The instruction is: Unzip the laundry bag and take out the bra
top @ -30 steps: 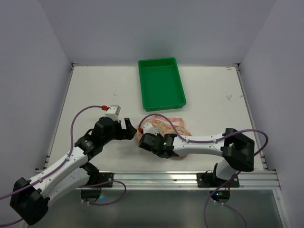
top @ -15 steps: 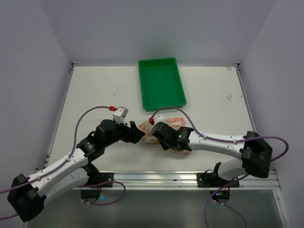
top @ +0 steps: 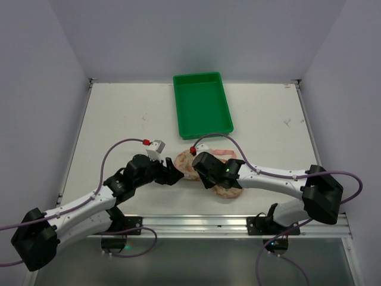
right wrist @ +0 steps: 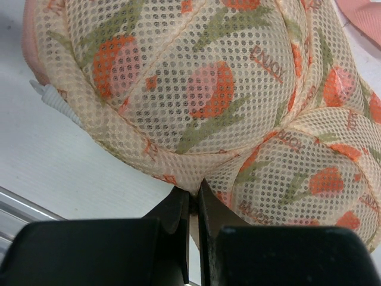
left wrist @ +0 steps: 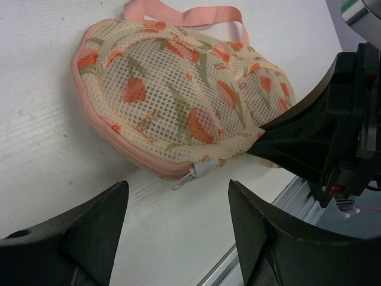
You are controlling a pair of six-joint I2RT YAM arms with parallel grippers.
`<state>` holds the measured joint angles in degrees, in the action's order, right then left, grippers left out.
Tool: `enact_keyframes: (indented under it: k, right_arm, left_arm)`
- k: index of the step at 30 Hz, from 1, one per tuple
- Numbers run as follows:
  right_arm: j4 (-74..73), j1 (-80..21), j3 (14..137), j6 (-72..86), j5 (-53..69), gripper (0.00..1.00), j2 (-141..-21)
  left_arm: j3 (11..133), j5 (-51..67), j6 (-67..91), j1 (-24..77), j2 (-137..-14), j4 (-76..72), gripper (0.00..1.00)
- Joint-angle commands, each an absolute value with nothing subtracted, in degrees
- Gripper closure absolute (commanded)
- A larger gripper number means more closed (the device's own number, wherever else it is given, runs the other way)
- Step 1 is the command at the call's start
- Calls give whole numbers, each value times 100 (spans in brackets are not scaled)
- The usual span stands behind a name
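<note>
While the left hand [left wrist: 177, 199] is wide open and holds nothing, the right hand [right wrist: 194, 193] is pinched tight on the soft edge of the laundry bag [left wrist: 172, 101], where its two round parts meet. The bag lies on the bench [top: 119, 113] between both hands, and its little white zipper pull [left wrist: 193, 174] pokes toward the left hand. Farther back sits a green tray [top: 197, 75], well apart.
</note>
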<state>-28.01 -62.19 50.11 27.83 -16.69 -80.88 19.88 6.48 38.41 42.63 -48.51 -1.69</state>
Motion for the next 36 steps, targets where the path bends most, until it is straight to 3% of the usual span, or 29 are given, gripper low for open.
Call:
enact_keyframes:
  k: [1, 27, 30, 36]
  right_arm:
    - [-2452, -6196, 4992, 2918, -1415, 100, -7910]
    - [-2320, -6170, 4878, 2874, -1327, 100, -7682]
    - [-2329, -6170, 4869, 2865, -1353, 100, -7682]
    - [-2329, -6161, 4816, 2909, -1406, 100, -7647]
  left_arm:
    - [1890, 949, 3876, 4315, -5079, -948, 29]
    - [1723, 1415, 3656, 4315, -5608, -1547, 51]
    - [1714, 1406, 3647, 4315, -5581, -1547, 58]
    - [1723, 1345, 3586, 4307, -5563, -1433, 90]
